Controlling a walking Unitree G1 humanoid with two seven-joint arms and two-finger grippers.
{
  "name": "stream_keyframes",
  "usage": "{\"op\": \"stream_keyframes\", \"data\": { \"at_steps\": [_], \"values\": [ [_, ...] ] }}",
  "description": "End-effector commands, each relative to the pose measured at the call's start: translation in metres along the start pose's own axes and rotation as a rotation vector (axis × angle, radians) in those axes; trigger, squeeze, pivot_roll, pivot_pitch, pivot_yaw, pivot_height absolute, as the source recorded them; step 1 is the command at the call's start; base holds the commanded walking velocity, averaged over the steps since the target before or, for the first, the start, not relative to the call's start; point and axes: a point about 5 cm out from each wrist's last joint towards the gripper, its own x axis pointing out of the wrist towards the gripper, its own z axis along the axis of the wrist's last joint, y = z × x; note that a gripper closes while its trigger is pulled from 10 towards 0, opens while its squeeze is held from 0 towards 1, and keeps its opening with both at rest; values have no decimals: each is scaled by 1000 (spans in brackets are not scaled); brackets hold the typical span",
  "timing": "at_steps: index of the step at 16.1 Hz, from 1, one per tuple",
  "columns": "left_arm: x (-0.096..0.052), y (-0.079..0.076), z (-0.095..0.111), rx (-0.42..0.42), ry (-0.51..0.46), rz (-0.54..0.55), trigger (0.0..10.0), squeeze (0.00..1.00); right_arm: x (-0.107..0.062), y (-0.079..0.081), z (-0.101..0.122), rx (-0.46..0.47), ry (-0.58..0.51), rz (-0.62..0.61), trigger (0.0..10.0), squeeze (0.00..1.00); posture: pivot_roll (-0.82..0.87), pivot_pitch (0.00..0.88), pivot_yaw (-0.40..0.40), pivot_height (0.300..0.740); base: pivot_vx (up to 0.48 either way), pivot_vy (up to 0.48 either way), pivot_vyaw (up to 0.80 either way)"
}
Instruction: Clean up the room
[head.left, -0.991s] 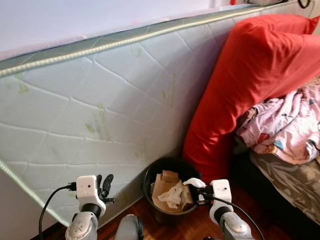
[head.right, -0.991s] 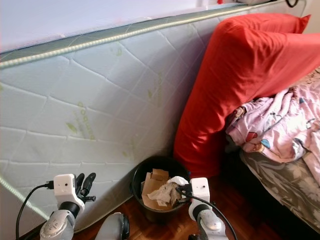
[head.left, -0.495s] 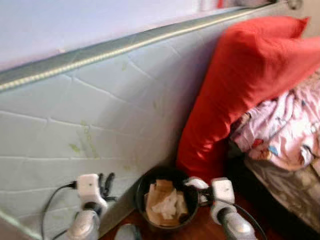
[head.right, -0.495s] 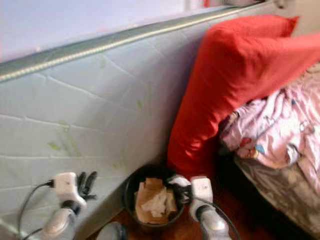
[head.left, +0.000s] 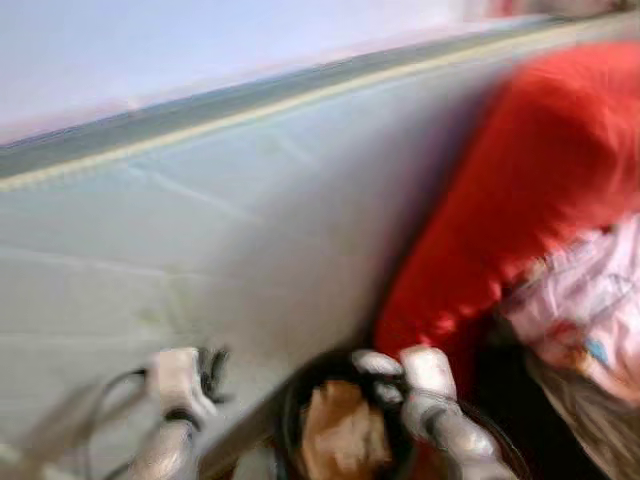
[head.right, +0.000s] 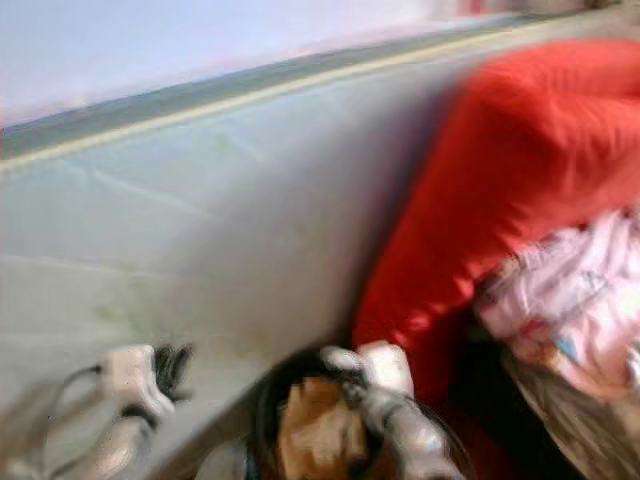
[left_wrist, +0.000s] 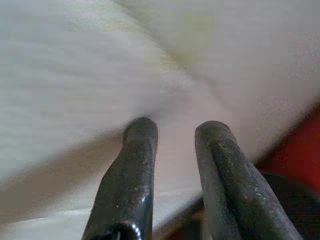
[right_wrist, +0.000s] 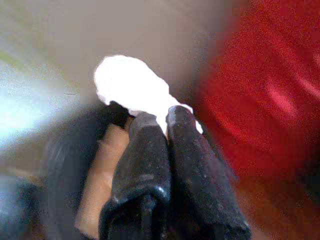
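Note:
The head views are blurred. My right gripper (head.left: 388, 372) is shut on a white crumpled paper wad (right_wrist: 131, 87) and holds it at the far right rim of a black waste bin (head.left: 296, 392). Brown cardboard and paper scraps (head.left: 340, 436) lie inside the bin. In the right wrist view the wad sticks out past the closed fingertips (right_wrist: 145, 122), with the bin's dark wall (right_wrist: 65, 165) below. My left gripper (head.left: 212, 366) hovers to the left of the bin, close to the mattress, open with nothing between its fingers (left_wrist: 141, 135).
A pale quilted mattress (head.left: 200, 230) leans on its side behind the bin. A big red pillow (head.left: 540, 180) rests against it on the right, above pink patterned bedding (head.left: 590, 300). Dark wooden floor shows beside the bin in the right wrist view.
The whole picture has shifted and blurred, so the camera is moving. The right gripper still grips the white wad at the bin's rim. The left gripper has moved sideways, at the same height.

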Motion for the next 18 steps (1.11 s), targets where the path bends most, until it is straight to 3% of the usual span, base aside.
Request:
{"op": "stream_keyframes", "data": {
  "at_steps": [1,5,11,15,18],
  "values": [
    [5,-9,7,-28,-36,-8,10000,0,-9,-11,-16,-5,82,-4,10000,0,147,0,-21,617,0,0,0],
    [4,-13,7,-32,-35,-18,10000,0,-9,-10,-23,-51,149,-2,10000,0,148,0,-23,617,0,0,0],
    [-1,-20,12,-44,-58,-23,10000,0,0,5,-18,-65,218,53,10000,0,184,39,-44,617,0,0,0],
    [-10,-26,20,-52,-89,-26,10000,0,-7,0,-24,-31,165,42,10000,0,215,91,-62,617,0,0,0],
    [-15,-27,38,-50,-144,-15,10000,0,-7,-12,-12,20,59,-14,10000,0,245,135,-74,617,0,0,0]
  ]
}}
